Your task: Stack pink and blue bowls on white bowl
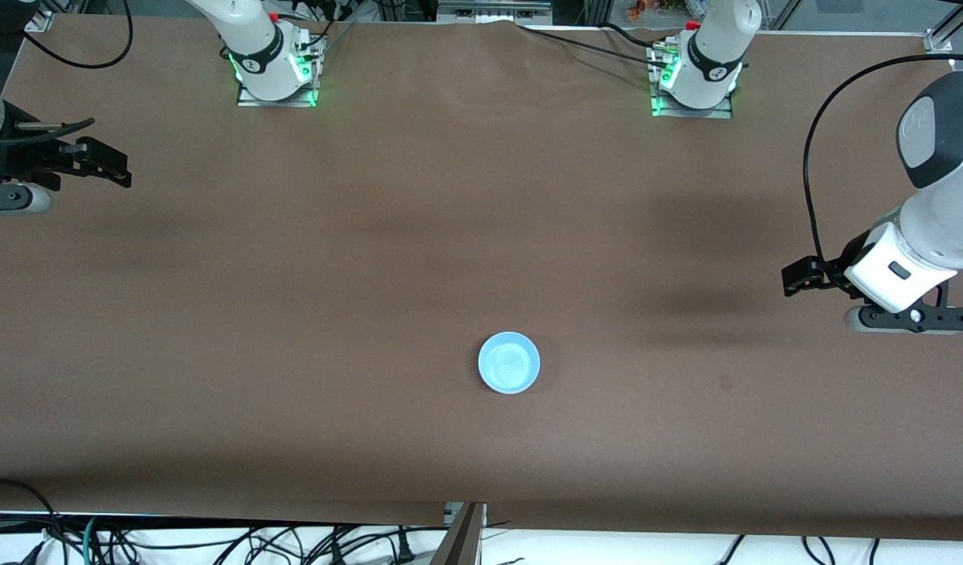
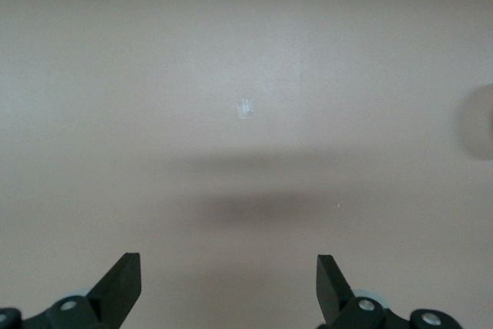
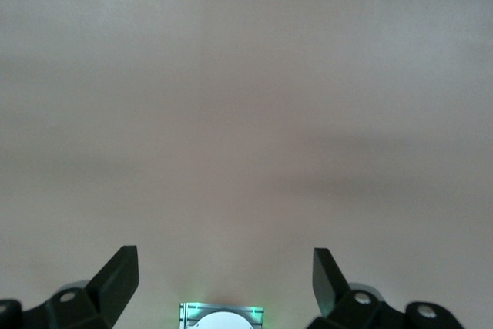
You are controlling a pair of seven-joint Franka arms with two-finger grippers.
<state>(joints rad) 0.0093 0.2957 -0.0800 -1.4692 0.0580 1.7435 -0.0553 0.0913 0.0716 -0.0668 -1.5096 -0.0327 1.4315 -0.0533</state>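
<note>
Only the blue bowl (image 1: 509, 362) shows mid-desk (image 1: 371, 259); stacking looks finished. Left end effector (image 2: 229, 283) and right end effector (image 3: 225, 279) hang spread, empty, over the desk ends. No next move is called for.

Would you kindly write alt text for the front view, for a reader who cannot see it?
A single blue bowl sits on the brown table, near the middle and toward the camera's edge. The left gripper and right gripper hang open over the table's two ends, holding nothing; no pink or white bowl shows.
</note>
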